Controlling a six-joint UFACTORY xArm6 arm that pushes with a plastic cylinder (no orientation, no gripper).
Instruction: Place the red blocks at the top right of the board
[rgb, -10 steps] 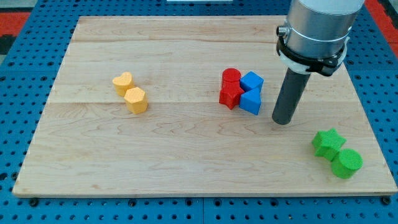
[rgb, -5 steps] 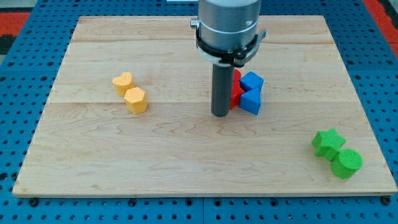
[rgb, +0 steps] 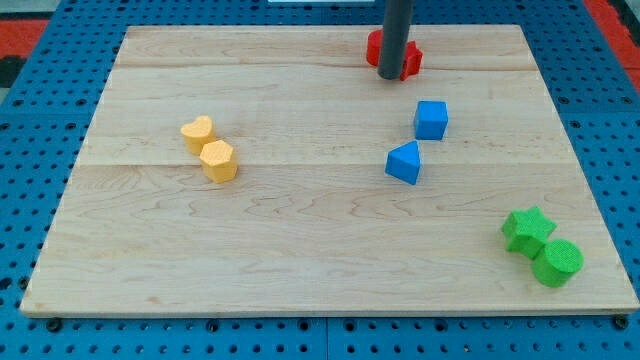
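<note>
rod tip (rgb: 392, 76) hides red blocks (rgb: 410, 60); 2 blue blocks (rgb: 431, 120) below.

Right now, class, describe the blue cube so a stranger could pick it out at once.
Start at the wooden board and look to the view's right half, above the middle. Two blue blocks sit apart there; the blue cube is the upper, square-faced one, while the blue wedge-shaped block below-left is pointed.

1. My tip (rgb: 392, 75) stands near the view's top, right of centre, on the wooden bench (rgb: 300, 250).
2. The red blocks (rgb: 410, 58) sit touching and partly behind the rod; their shapes cannot be told.
3. A blue cube (rgb: 431, 120) and a blue wedge-like block (rgb: 404, 163) lie apart below them.
4. Two yellow blocks (rgb: 209, 148) touch at the view's left.
5. A green star (rgb: 527, 229) and a green cylinder (rgb: 557, 262) touch at bottom right.
</note>
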